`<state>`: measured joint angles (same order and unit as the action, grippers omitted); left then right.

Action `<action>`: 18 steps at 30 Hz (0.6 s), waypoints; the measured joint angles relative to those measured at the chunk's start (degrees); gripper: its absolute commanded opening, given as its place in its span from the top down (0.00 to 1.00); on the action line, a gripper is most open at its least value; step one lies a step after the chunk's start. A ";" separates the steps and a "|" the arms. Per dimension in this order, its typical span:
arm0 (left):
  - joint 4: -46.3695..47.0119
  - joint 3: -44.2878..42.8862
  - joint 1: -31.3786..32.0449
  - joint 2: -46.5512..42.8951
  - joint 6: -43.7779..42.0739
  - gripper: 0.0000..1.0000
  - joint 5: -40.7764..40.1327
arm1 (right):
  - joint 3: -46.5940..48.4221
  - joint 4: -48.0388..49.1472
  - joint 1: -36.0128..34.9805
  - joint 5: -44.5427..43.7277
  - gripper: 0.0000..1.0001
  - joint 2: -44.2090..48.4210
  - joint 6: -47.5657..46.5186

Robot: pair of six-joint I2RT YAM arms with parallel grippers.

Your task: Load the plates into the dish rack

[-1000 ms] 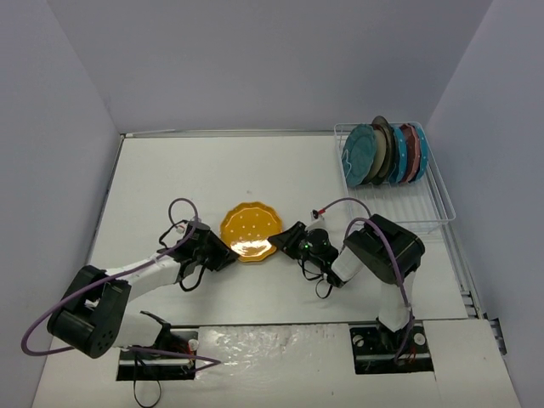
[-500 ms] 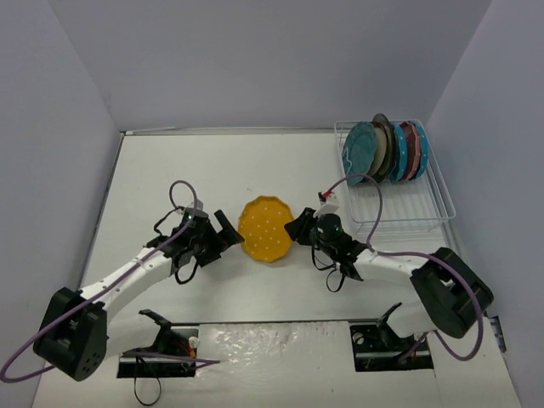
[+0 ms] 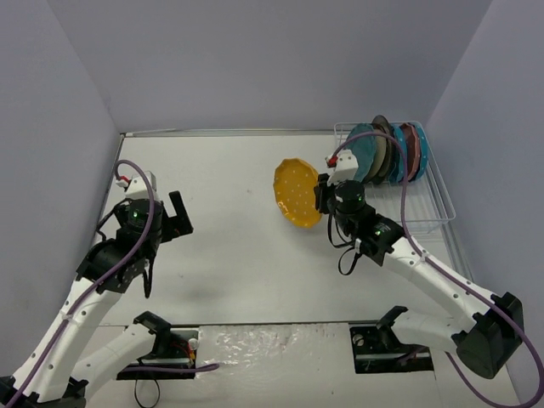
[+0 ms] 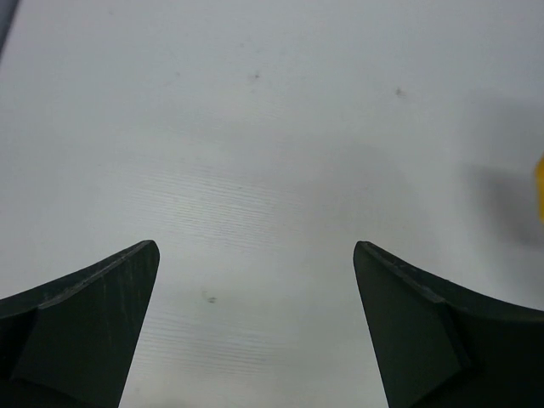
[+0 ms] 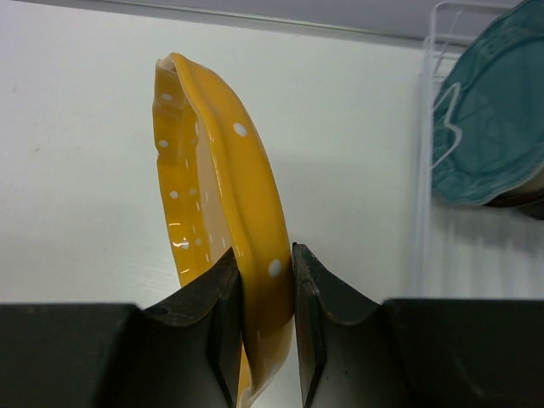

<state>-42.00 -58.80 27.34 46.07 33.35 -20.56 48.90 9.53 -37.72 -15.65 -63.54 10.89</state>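
My right gripper [image 3: 321, 194] [image 5: 265, 255] is shut on the rim of a scalloped yellow plate with white dots [image 3: 296, 192] [image 5: 223, 166]. That plate hangs on edge above the table, left of the dish rack [image 3: 425, 212]. Several plates stand upright in the rack's far end, the teal one [image 3: 362, 153] [image 5: 489, 127] furthest left, then brown-rimmed, blue and pink ones. My left gripper [image 3: 168, 214] [image 4: 255, 255] is open over bare table at the left, with nothing between its fingers.
The white wire rack fills the back right corner; its near half holds nothing. Grey walls close in the table on three sides. A purple cable loops from each arm.
My right gripper lifted the yellow plate off the table, turned it on edge and carried it toward the rack. My left gripper opened, let go of it and drew back to the left.
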 measured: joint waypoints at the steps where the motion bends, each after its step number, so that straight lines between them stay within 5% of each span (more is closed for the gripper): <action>1: -0.92 0.01 -0.02 -1.05 -2.22 0.03 -1.54 | 1.81 -1.34 0.64 -0.81 1.00 0.02 -1.72; 8: -1.93 3.14 -0.03 -5.99 -12.07 0.03 -7.08 | 15.24 -6.24 6.43 -7.01 1.00 -3.20 -13.02; 18: -1.82 7.84 -0.12 -5.97 -14.31 0.03 -8.15 | 32.07 -4.24 15.82 -11.97 1.00 -18.53 -24.87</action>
<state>-43.82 -50.96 27.22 40.11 19.04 -28.71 80.97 5.29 -21.90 -27.62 -82.08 -13.98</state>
